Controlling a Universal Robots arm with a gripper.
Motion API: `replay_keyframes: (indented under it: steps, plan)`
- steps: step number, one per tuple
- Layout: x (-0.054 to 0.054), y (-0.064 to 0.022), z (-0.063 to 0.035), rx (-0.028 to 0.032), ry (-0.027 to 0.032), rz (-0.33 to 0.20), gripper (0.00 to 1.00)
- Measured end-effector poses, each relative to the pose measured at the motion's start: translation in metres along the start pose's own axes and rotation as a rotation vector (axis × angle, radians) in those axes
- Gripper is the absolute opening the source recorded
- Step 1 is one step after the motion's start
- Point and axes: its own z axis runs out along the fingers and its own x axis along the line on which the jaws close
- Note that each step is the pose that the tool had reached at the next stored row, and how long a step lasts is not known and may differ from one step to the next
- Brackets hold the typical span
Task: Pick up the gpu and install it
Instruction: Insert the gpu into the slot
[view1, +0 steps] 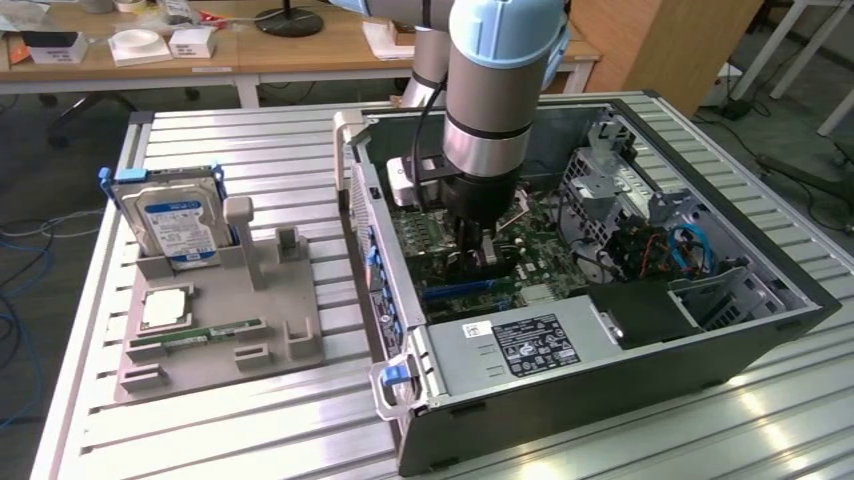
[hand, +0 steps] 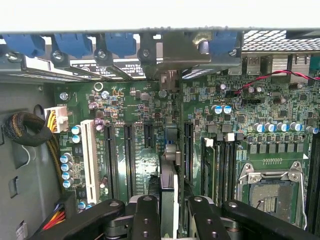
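In the wrist view the gpu (hand: 169, 182) shows edge-on as a thin dark card standing upright over the green motherboard (hand: 260, 115), between the long black expansion slots (hand: 129, 160). Its silver bracket end (hand: 170, 80) reaches the case's rear slot openings. My gripper (hand: 172, 202) is shut on the card, one black finger (hand: 147, 210) on each side. In the exterior view the gripper (view1: 474, 245) is lowered inside the open computer case (view1: 747, 330), with the gpu (view1: 478, 262) dark beneath it, down at the motherboard (view1: 541, 250).
A grey fixture (view1: 220, 330) on the exterior view's left holds a silver hard drive with blue label (view1: 174, 220), a processor chip (view1: 163, 308) and a green RAM stick (view1: 200, 334). Inside the case sit the power supply (view1: 534, 345), a drive cage (view1: 627, 190) and cable bundles (hand: 25, 127).
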Motion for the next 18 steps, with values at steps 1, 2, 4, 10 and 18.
replay_keyframes:
  steps: [1, 2, 4, 10, 18]
  plan:
    - [0.0000, 0.0000, 0.0000, 0.0000, 0.0000, 0.000, 0.27]
    - [0.0000, 0.0000, 0.0000, 0.0000, 0.0001, 0.000, 0.27]
    - [0.0000, 0.0000, 0.0000, 0.0000, 0.0000, 0.000, 0.27]
    - [0.0000, 0.0001, 0.0000, -0.0004, -0.0011, -0.014, 0.27]
    - [0.0000, 0.0001, 0.0000, -0.0006, -0.0015, -0.018, 0.27]
